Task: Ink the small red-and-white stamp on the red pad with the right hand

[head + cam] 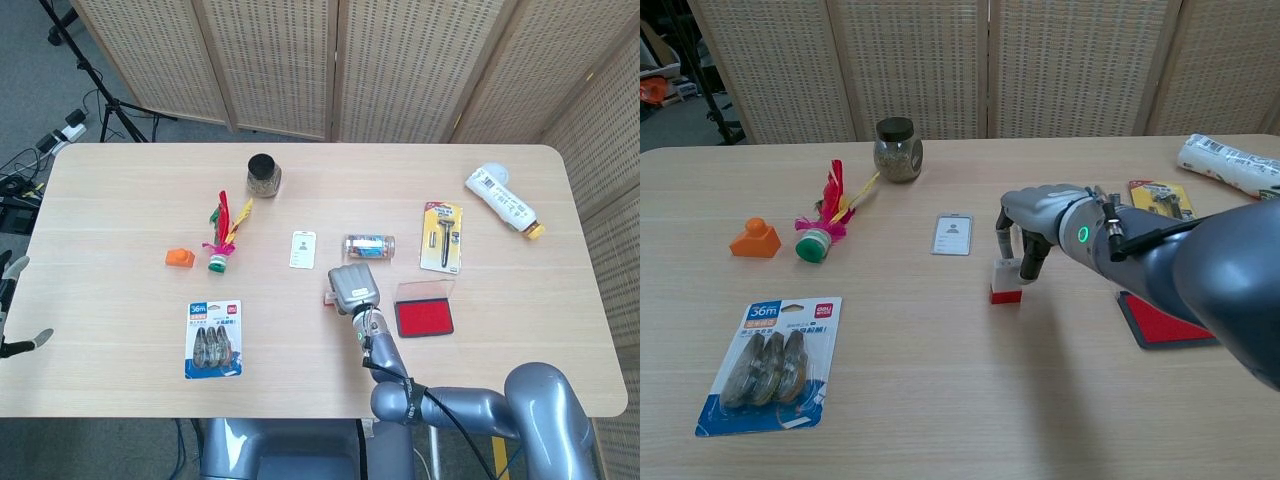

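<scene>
- The small red-and-white stamp (1005, 281) stands upright on the table (940, 400), white block on top and red base below; in the head view only a sliver of it (328, 297) shows at the left edge of the hand
- The right hand (1035, 220) sits directly over the stamp with its fingers (1032, 258) curled downward around the white top; one finger appears to touch the stamp's right side, another hangs just behind it (whether the stamp is truly gripped cannot be told from either view)
- The red pad (424, 317) lies open on the table to the right of the stamp, well apart from it, with its lid (424, 291) folded back; in the chest view the forearm covers part of it (1160, 322)
- Just beyond the hand lies a small clear tube (369, 246), and a white card (952, 235) lies flat to the left of that
- Further right are a razor in yellow packaging (441, 236) and a white tube with an orange cap near the far right corner
- On the left half of the table: a dark-lidded jar (898, 150), a feathered shuttlecock (825, 226), an orange block (755, 239) and a blue blister pack (773, 362) nearest the front edge
- The left hand (12, 305) shows only at the left border of the head view, off the table, with fingers apart and holding nothing
</scene>
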